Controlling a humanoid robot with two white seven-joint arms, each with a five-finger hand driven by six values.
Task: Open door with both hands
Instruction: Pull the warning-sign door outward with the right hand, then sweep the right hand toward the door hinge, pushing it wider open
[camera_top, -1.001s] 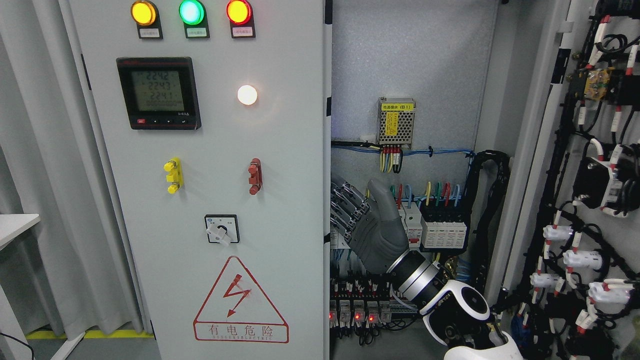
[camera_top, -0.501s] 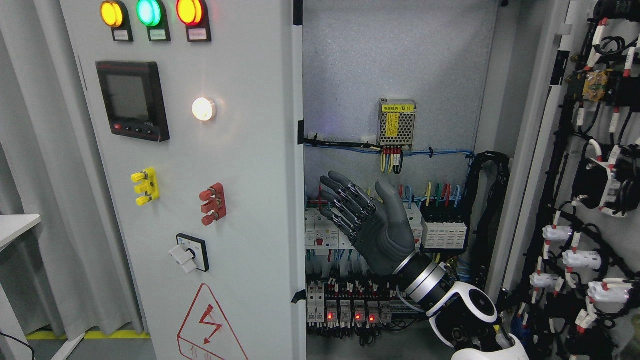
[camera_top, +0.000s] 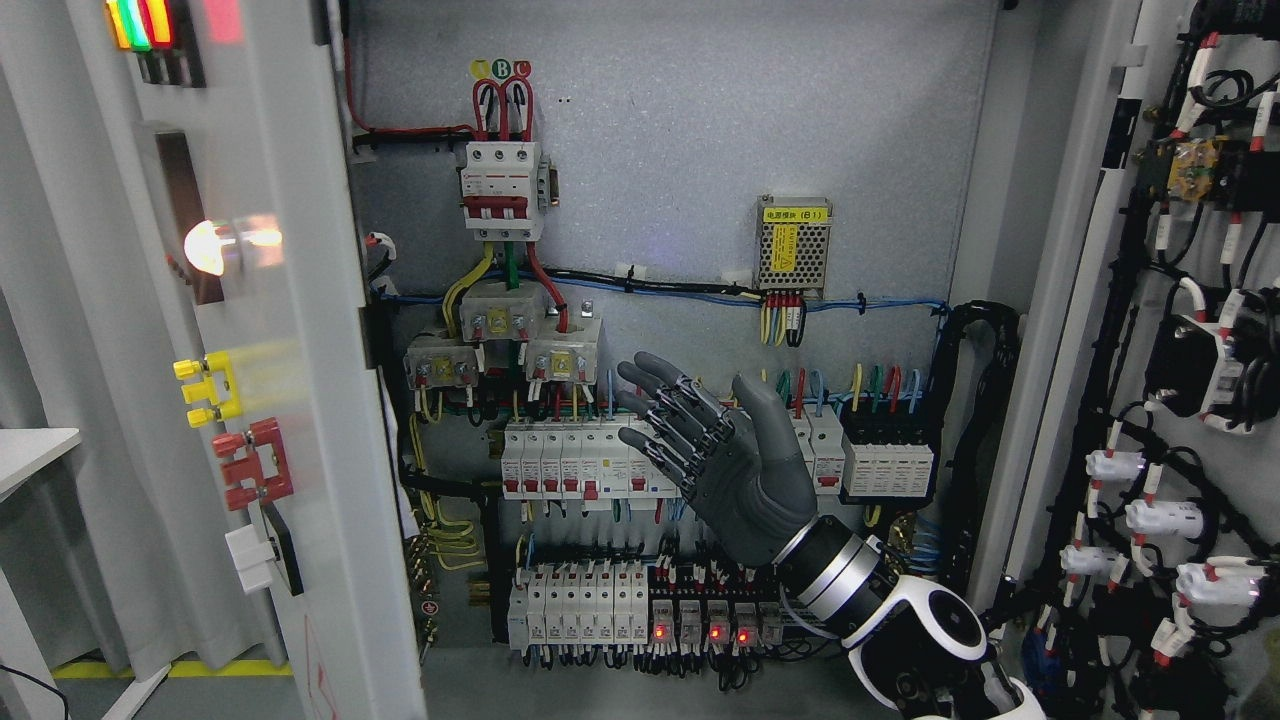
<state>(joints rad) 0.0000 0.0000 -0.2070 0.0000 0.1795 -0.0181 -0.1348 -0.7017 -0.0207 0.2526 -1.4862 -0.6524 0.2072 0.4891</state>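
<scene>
Left door (camera_top: 290, 400) swung wide, seen nearly edge-on at picture left; right door (camera_top: 1180, 350) open at far right, its inner face wired. Cabinet (camera_top: 700, 150) holds a red three-pole breaker (camera_top: 503, 190) up top, breaker rows (camera_top: 570, 460) below, and a mesh power supply (camera_top: 793, 243). Right robot hand (camera_top: 715, 455) has fingers spread, holding nothing, touching neither door.

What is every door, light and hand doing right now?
left door: swung wide open
right door: open, wiring side showing
white lamp: lit
small red lights: lit
right hand: fingers spread, holding nothing, touching no door
left hand: out of view
</scene>
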